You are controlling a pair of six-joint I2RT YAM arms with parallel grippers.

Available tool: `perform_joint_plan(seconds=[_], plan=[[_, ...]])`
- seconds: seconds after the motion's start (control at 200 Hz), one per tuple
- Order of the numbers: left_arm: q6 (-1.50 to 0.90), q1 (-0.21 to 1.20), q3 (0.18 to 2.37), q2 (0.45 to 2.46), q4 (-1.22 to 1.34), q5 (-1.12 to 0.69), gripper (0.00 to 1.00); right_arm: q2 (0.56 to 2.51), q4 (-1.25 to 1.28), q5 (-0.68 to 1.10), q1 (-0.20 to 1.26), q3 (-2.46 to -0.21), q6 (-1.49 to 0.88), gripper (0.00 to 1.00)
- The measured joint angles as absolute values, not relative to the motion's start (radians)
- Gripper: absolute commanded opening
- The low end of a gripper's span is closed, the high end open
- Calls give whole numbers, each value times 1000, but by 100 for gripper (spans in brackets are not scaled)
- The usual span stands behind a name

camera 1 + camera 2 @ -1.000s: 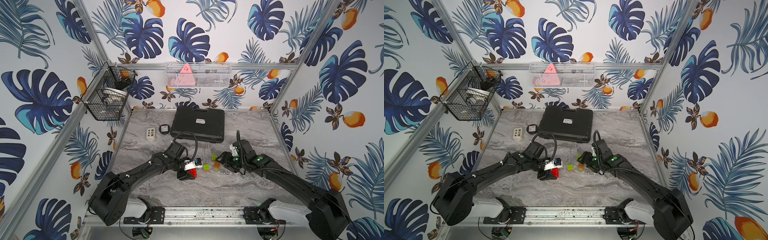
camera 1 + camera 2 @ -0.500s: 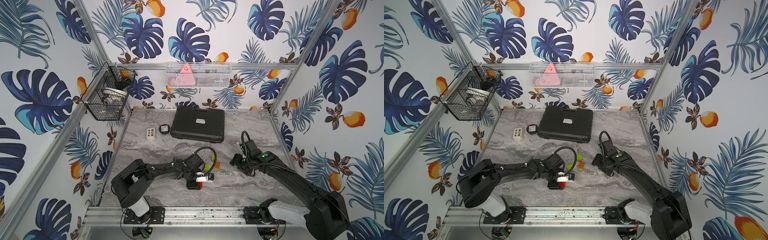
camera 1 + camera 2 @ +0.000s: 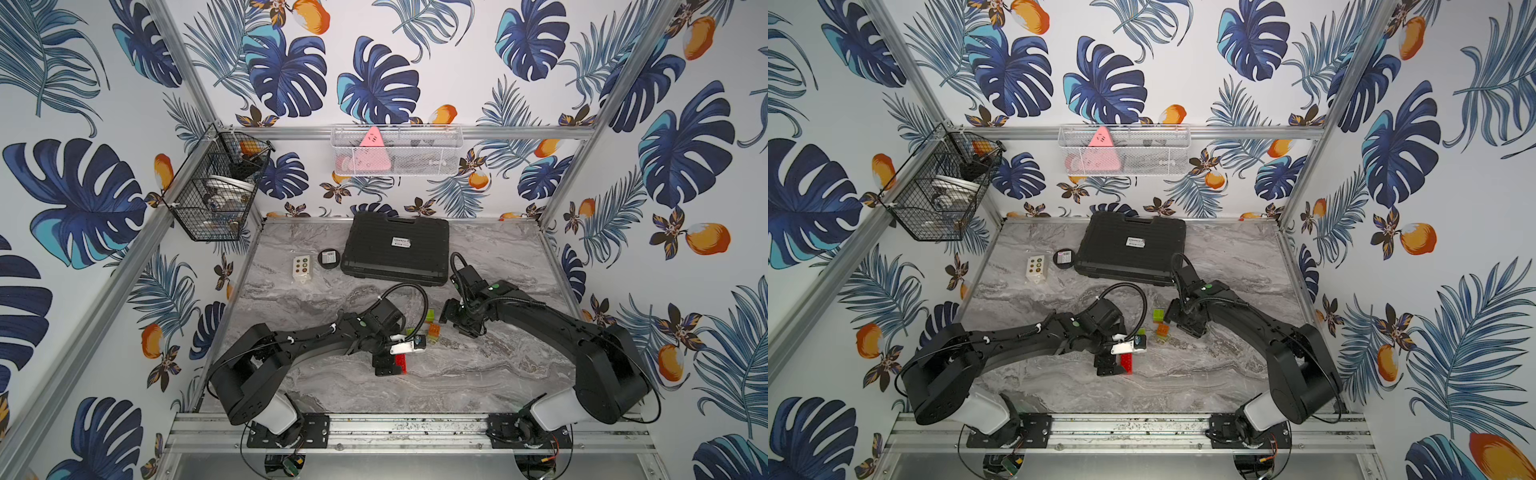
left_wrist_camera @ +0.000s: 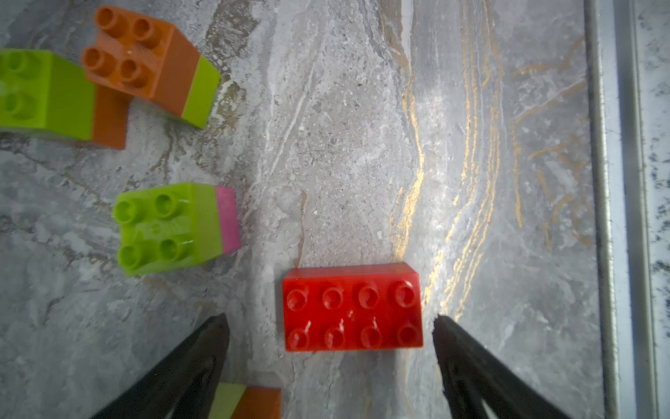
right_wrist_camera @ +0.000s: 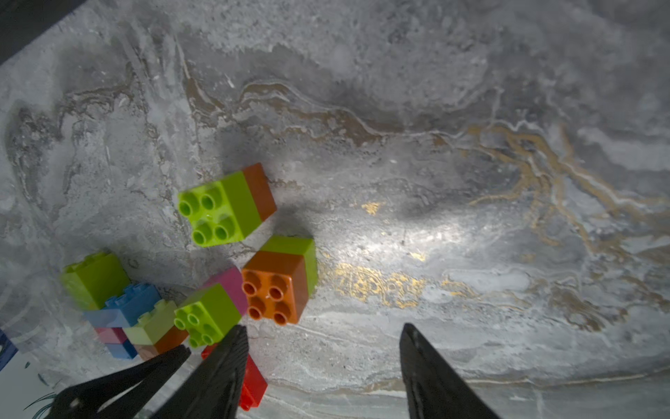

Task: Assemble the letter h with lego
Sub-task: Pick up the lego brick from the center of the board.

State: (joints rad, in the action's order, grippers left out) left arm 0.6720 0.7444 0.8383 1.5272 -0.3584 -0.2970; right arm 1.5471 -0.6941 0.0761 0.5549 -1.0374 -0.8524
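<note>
- The red brick (image 4: 352, 307), a long eight-stud piece, lies flat and studs-up on the table (image 4: 362, 145). It is the lego nearest the front rail, and nothing is pressed onto it.
- The left tool (image 4: 330, 321) hangs over the red brick with its jaws spread wider than the brick, one finger on either side, pinching nothing.
- To one side of the red brick sits a jumbled cluster (image 5: 123, 315) of blue, lime, pink and orange bricks. I cannot tell how they are joined.
- Just beyond the red brick, apart from it, stands a lime-on-pink pair (image 4: 170, 226).
- Farther from the red brick stand an orange-on-lime pair (image 4: 145, 61) and a lime-on-orange pair (image 4: 47, 94), near each other.
- Beyond those pairs from the red brick, toward the robot's right, the right tool (image 5: 322, 330) hovers over bare table. Its jaws are spread and hold nothing.
- Well beyond the red brick, a black case (image 3: 397, 249) and a white button box (image 3: 301, 266) lie at the back and seem to play no part.
- As I judge it, the build is at an early stage. Two-brick stacks exist, but no tall stem, no bridge and no short leg, so nothing reads as an h.
- What is left is most of the work: stacking the pairs into a stem and a leg, then linking them, perhaps with the red brick.
</note>
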Motion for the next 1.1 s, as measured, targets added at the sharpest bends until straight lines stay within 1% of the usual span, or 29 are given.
perform_joint_plan(seconds=[0.14,0.281,0.326,0.391,0.521,0.596,0.631,0.696,0.751,0.806,0.922,1.102], plan=[[667,587,849,1452,-389,-373,94,1638,-712,30,625,-1109,-857,67],[641,392,850,1390,-397,-445,95,1715,-729,-10,658,-1161,-860,58],[623,337,850,1382,-393,-450,95,1733,-728,-24,666,-1167,-859,52],[597,260,849,1376,-383,-451,95,1757,-728,-25,674,-1169,-855,47],[517,111,850,1385,-352,-439,95,1781,-723,-33,679,-1167,-852,45],[477,31,848,1396,-326,-434,95,1793,-722,-36,678,-1165,-846,40],[463,4,845,1400,-314,-429,95,1798,-720,-38,679,-1164,-845,37],[443,-40,831,1404,-287,-429,95,1802,-715,-41,682,-1161,-844,35],[434,-72,812,1404,-259,-419,95,1803,-714,-44,686,-1161,-834,30],[418,-96,790,1407,-229,-411,95,1805,-714,-46,694,-1163,-826,27],[402,-147,765,1436,-195,-413,95,1796,-721,-34,730,-1165,-813,26],[363,-215,767,1459,-155,-423,95,1699,-776,-23,847,-1169,-792,27]])
